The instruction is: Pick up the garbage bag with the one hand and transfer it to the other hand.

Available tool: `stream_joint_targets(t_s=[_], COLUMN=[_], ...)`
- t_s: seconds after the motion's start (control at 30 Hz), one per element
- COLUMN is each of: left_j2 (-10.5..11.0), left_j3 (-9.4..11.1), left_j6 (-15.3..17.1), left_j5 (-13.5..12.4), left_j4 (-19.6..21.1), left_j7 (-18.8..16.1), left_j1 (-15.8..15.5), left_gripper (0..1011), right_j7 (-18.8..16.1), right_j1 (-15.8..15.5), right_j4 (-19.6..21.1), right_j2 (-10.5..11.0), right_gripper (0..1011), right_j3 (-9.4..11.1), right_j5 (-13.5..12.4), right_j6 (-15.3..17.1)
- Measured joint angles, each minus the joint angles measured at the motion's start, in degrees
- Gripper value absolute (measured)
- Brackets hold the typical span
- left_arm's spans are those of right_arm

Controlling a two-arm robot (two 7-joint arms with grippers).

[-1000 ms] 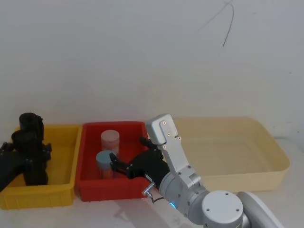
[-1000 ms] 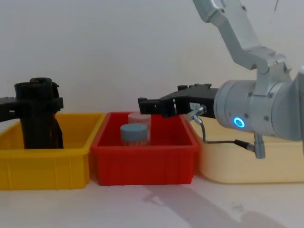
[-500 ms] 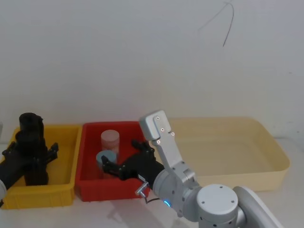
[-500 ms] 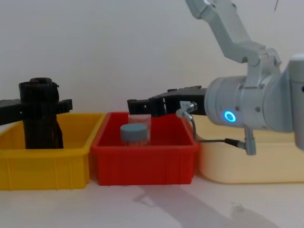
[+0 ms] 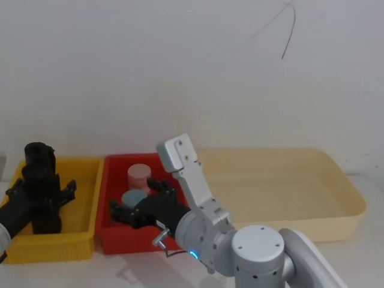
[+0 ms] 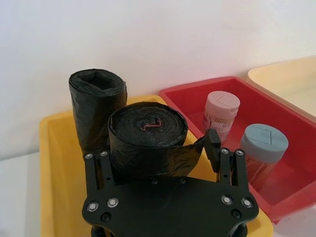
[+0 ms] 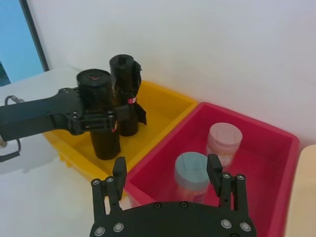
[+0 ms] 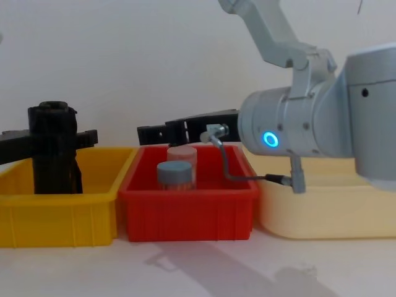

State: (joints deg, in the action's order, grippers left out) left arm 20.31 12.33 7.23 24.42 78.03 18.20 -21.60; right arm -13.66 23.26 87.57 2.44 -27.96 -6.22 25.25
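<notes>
Three containers sit in a row on a white counter (image 8: 185, 272). A yellow plastic bin (image 8: 62, 216) holds two upright black rolls of bags. A red plastic bin (image 8: 185, 213) holds two clear jars, one with a pink lid (image 7: 224, 138) and one with a blue-grey lid (image 7: 192, 170). A wide cream plastic tray (image 8: 322, 210) is beside the red bin.

The left pincer (image 6: 154, 150) is open around the garbage bag (image 6: 148, 133), a tight black roll with a small red mark at its top. The roll stands between the two fingers. The second black roll (image 6: 96, 98) stands just beyond the fingertips, against the first one.

The right pincer (image 7: 167, 165), on the arm with a blue ring light, hangs above the red bin with its fingers spread wide. It points at the jar with the blue-grey lid, well apart from the bag.
</notes>
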Motion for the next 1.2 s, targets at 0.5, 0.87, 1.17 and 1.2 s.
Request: stream_joint_targets(t_s=[0.5, 0.87, 1.17, 1.2], left_j2=[-0.1, -0.1, -0.1, -0.1], left_j3=[0.1, 0.1, 0.1, 0.1], left_j6=[0.0, 0.0, 0.0, 0.0], left_j5=[0.0, 0.0, 0.0, 0.0], left_j4=[-0.2, -0.3, -0.3, -0.3], left_j7=[0.1, 0.1, 0.2, 0.2], left_j1=[-0.2, -0.3, -0.3, -0.3], left_gripper=[1002, 1002, 1002, 1001], right_j7=[1.4, 2.3, 2.3, 2.2], right_j1=[2.1, 4.0, 5.5, 5.9], right_j4=[-5.0, -10.6, -13.8, -14.5], right_j2=[-2.0, -3.1, -4.1, -4.3], right_gripper=[1000, 1000, 1000, 1000], right_j3=[-1.1, -1.3, -1.0, -0.9], right_j5=[2.7, 4.5, 4.9, 4.9], right_j6=[-2.5, -5.5, -5.5, -5.4])
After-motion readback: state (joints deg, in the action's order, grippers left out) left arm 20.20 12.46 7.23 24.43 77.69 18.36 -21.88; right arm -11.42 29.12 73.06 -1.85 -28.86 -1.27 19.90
